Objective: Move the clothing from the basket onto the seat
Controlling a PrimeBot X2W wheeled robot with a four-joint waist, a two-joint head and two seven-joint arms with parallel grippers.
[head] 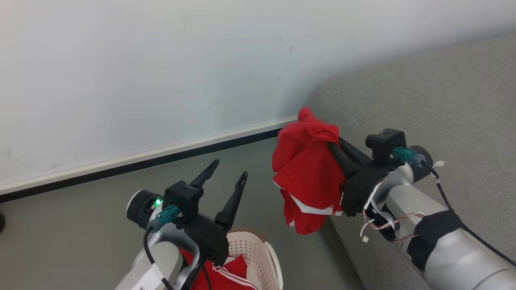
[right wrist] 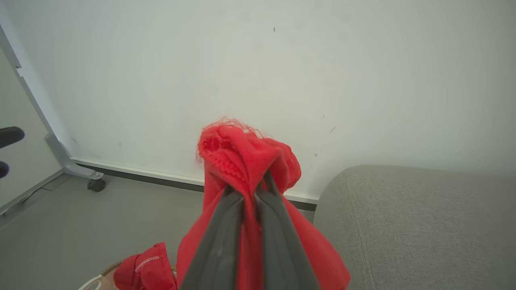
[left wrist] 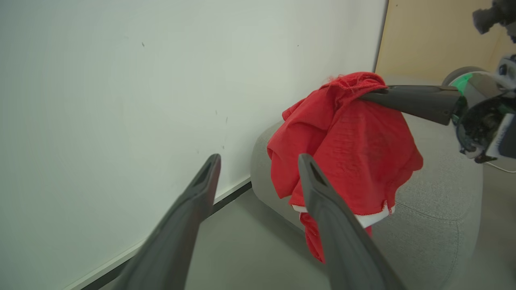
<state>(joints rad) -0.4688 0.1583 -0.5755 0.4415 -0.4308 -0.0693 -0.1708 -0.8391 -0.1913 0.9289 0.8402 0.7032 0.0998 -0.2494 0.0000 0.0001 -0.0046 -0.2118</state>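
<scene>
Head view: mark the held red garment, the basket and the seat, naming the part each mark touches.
held red garment (head: 306,169): head view, its bunched hanging middle.
basket (head: 248,247): head view, its perforated white wall.
seat (head: 423,88): head view, its bare grey top.

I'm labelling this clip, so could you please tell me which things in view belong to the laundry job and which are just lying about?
Job: red garment, pinched in the right gripper; more red clothing in the basket; grey seat; left gripper, open and empty.
Just there: white wall, grey floor, wheeled stand.
</scene>
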